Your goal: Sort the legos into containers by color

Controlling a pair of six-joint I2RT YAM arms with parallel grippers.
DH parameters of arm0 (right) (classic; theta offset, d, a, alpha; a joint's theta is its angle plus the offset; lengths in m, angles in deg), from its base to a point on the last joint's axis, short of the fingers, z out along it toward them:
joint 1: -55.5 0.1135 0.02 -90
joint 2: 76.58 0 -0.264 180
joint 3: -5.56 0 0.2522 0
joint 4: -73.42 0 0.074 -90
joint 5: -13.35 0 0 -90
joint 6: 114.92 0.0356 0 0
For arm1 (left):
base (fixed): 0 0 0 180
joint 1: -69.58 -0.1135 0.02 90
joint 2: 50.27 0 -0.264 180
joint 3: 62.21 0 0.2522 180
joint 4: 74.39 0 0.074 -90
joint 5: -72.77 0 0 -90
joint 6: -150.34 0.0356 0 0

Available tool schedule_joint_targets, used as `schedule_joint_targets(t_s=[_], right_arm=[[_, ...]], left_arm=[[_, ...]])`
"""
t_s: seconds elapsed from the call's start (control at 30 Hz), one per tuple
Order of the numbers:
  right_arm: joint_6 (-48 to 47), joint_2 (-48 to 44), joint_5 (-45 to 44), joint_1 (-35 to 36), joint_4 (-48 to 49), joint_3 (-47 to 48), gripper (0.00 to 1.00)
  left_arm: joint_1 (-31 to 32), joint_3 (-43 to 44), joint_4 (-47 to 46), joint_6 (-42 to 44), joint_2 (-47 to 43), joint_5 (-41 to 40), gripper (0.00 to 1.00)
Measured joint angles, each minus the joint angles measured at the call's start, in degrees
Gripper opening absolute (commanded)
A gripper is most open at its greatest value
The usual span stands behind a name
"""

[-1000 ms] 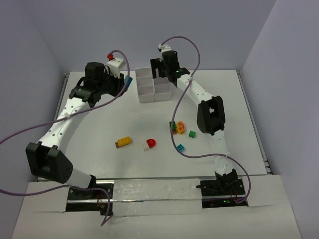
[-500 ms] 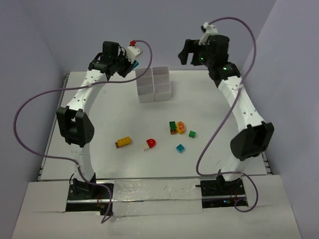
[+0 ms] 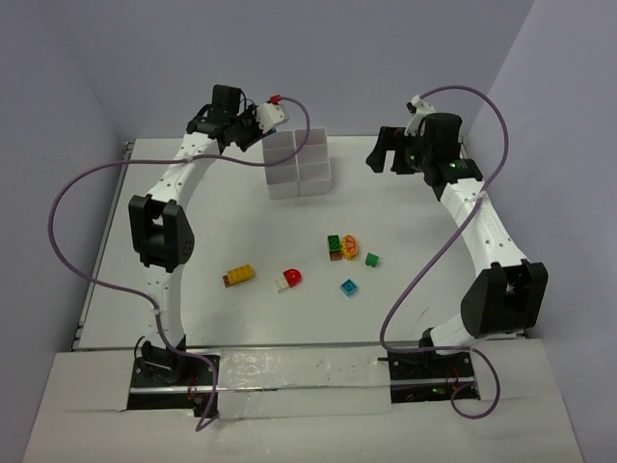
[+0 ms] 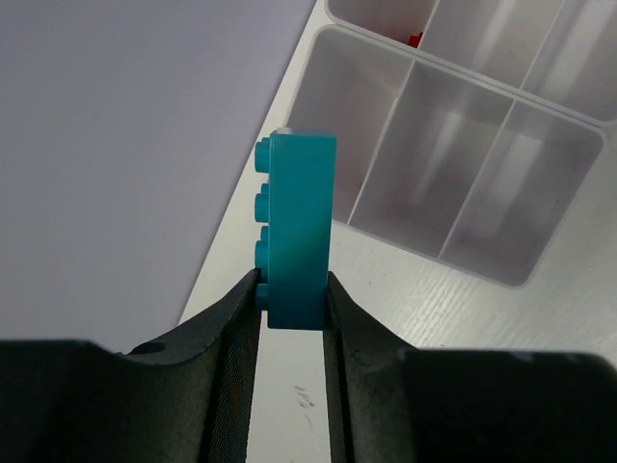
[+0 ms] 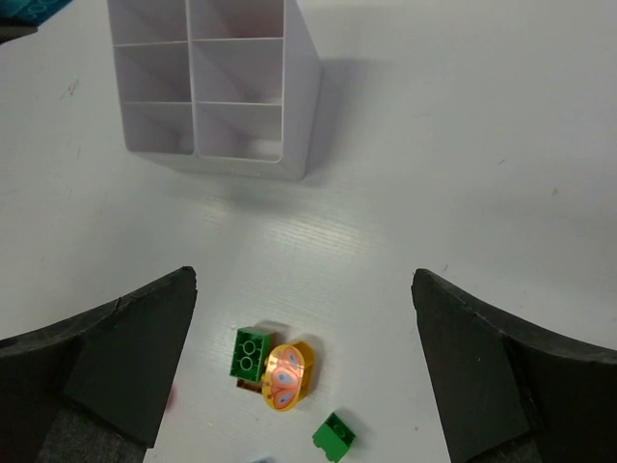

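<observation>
My left gripper (image 4: 292, 285) is shut on a cyan-blue lego (image 4: 300, 222), which stands on edge with its studs facing left. It hangs just left of the white six-compartment containers tray (image 4: 528, 273), where a bit of red (image 4: 415, 40) shows in a far cell. In the top view the left gripper (image 3: 254, 125) sits at the tray's (image 3: 285, 189) back left corner. My right gripper (image 3: 384, 154) is open and empty, raised to the right of the tray. Below it lie a green brick (image 5: 251, 351), an orange-yellow butterfly piece (image 5: 287, 376) and a small green lego (image 5: 334, 437).
More legos lie on the table toward the front: a yellow-and-brown brick (image 3: 240, 275), a red-and-white piece (image 3: 287, 279) and a small cyan piece (image 3: 348, 286). Purple cables loop off both arms. The back wall stands close behind the tray.
The left gripper carried the cyan lego back and right, toward the tray's rear corner. The right gripper left the tray, swung up and right, and its jaws spread wider.
</observation>
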Motion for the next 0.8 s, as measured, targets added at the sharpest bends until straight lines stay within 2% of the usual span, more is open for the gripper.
schedule_joint_targets(t_s=[0.3,0.8], right_arm=[[0.41,-0.26,0.73,-0.15,0.44,-0.17,1.0],[1.1,-0.26,1.51,-0.41,0.44,-0.28,1.0]], left_arm=[[1.75,0.43,-4.13,1.24,5.33,-2.37,0.02],[3.81,0.76,-10.22,3.76,6.64,-6.15,0.16]])
